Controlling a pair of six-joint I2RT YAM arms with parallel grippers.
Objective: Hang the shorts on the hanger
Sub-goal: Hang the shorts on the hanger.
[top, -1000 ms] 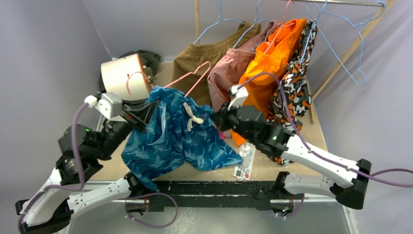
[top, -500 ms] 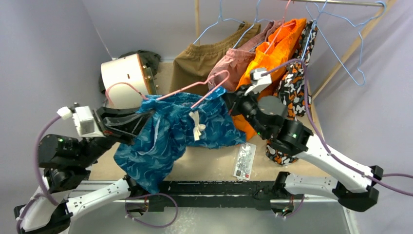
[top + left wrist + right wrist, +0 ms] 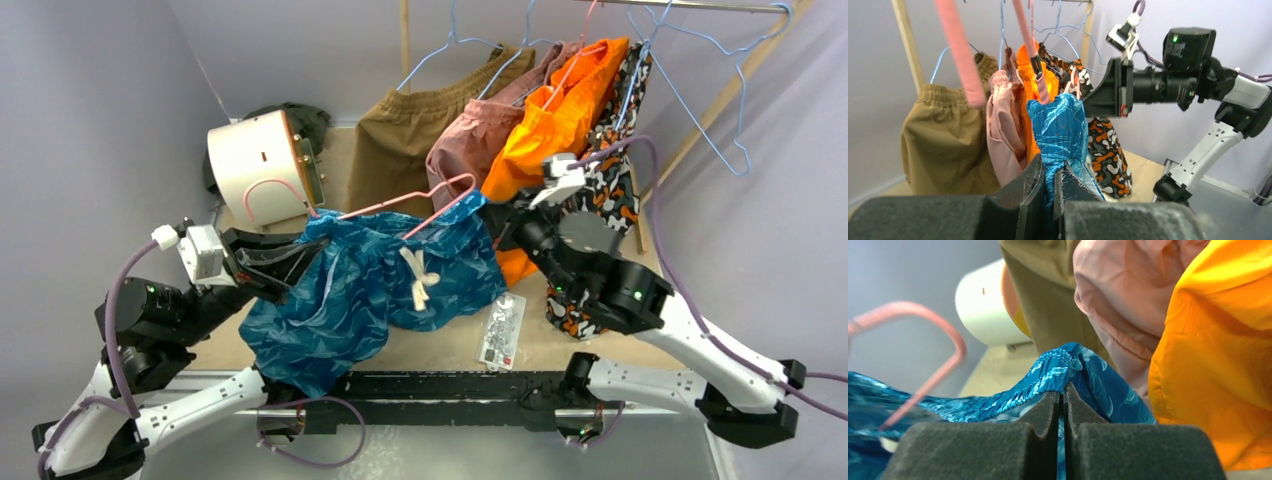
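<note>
Overhead shows the hanger in part; right wrist shows fingers pinching shorts

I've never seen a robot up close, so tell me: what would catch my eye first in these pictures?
The shiny blue-and-teal shorts are stretched across the centre. The left arm and the right arm each pinch one end of the waistband in shut jaws. A pink wire hanger sits along the upper edge of the waistband, and bright orange shorts stand out among the clothes hanging at the back.
</note>
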